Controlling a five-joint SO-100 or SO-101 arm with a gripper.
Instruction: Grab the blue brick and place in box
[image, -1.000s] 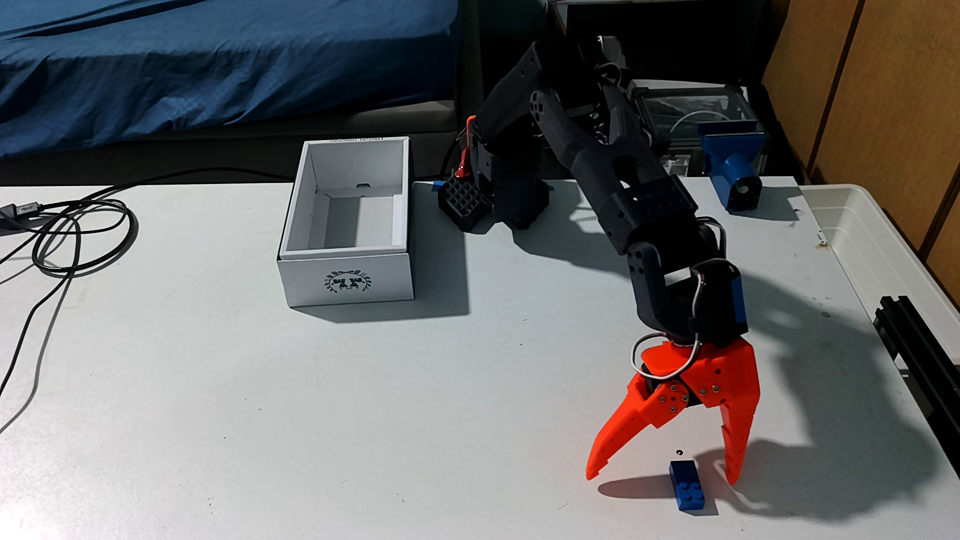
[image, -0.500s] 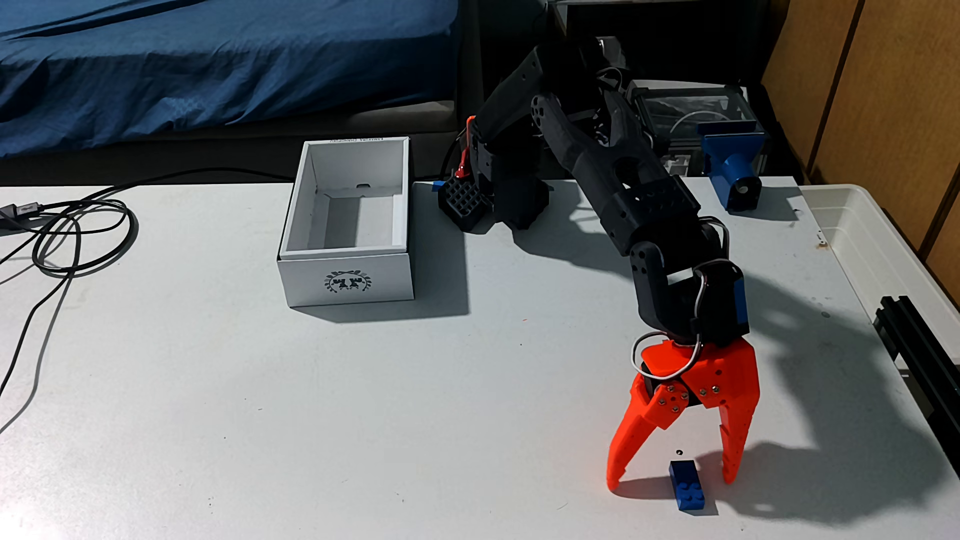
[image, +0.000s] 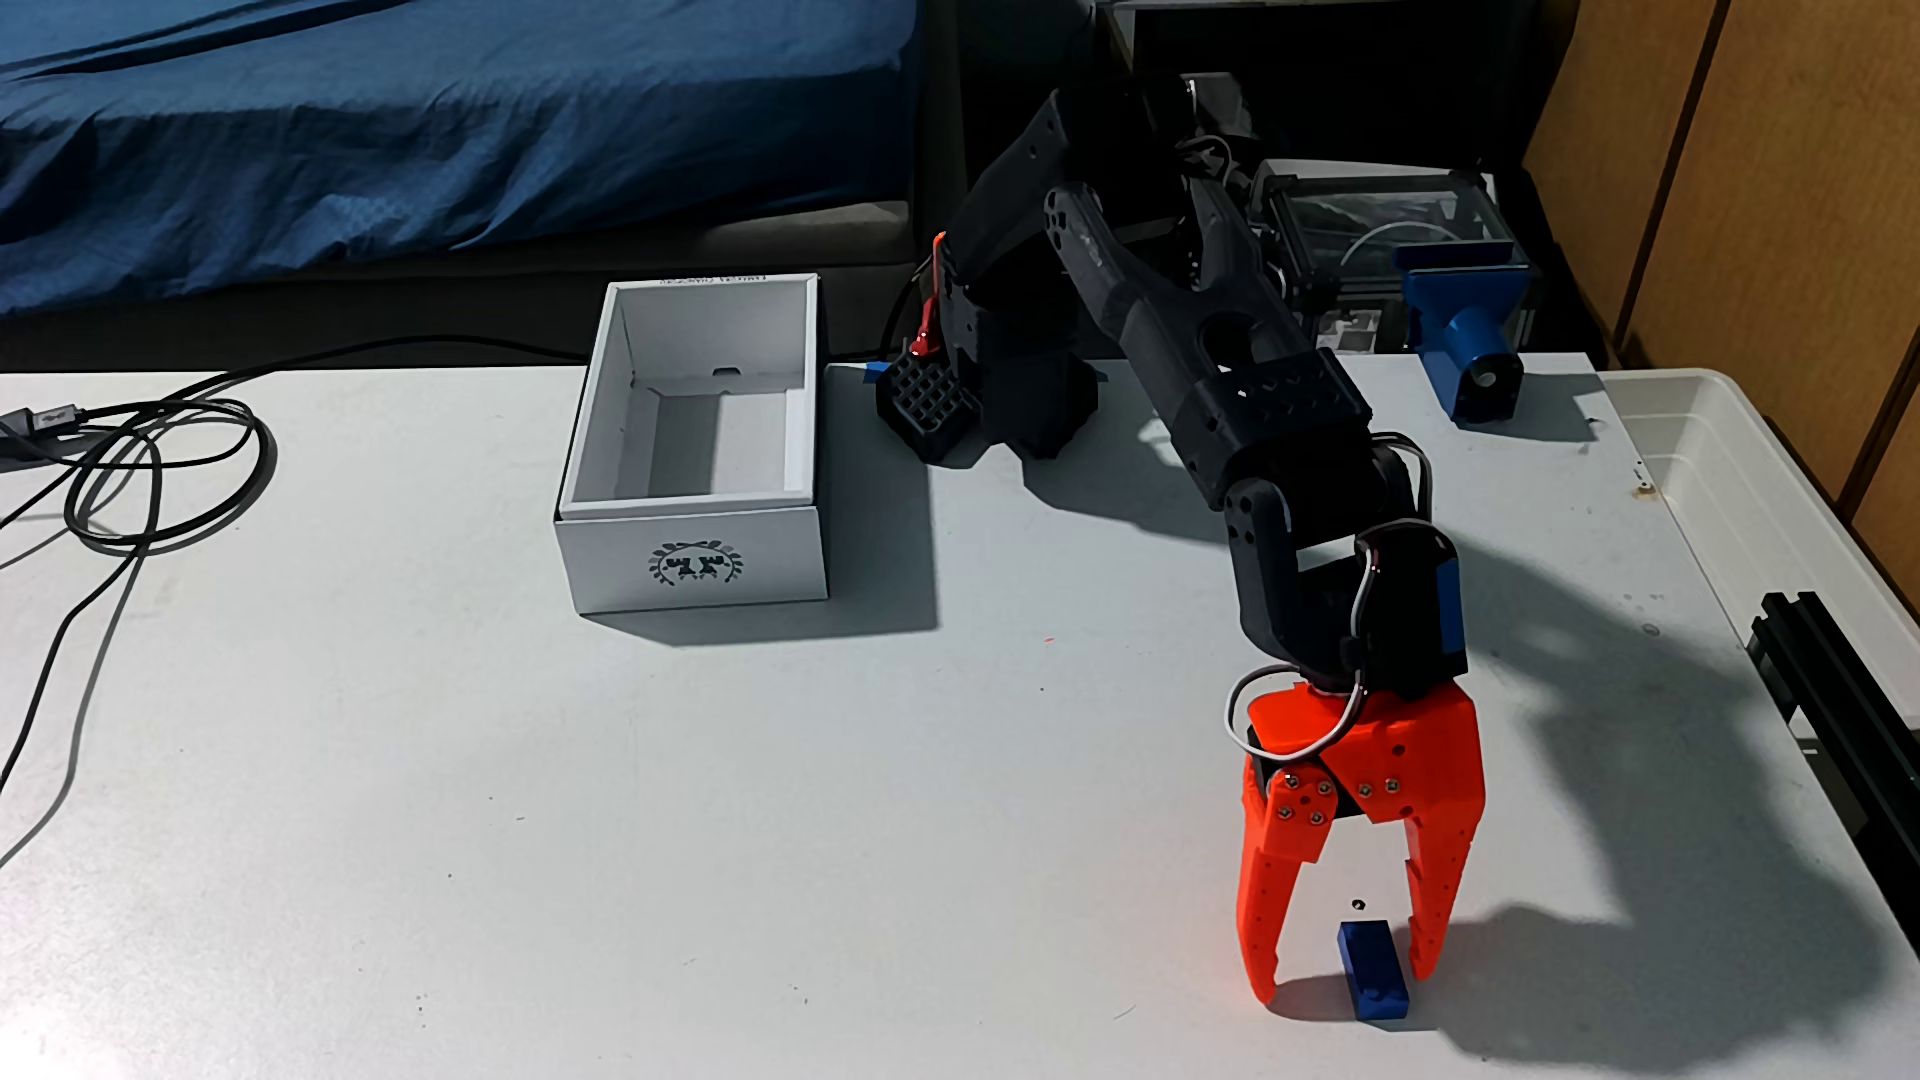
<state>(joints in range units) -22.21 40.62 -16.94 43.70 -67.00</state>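
Gripper (image: 1342, 984) pointing down at near right of table (image: 727, 831), jaws apart, straddling brick (image: 1371, 971) lying on table between fingertips, box (image: 694, 447) well apart, far left, open.

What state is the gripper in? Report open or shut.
Open. The gripper has its orange fingers spread on either side of the blue brick, with visible gaps.

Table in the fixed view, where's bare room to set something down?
The widest bare patch of the table lies between the box, the cables and the near edge. It is crowded at near right, where the open end effector straddles the blue brick, and around the arm base.
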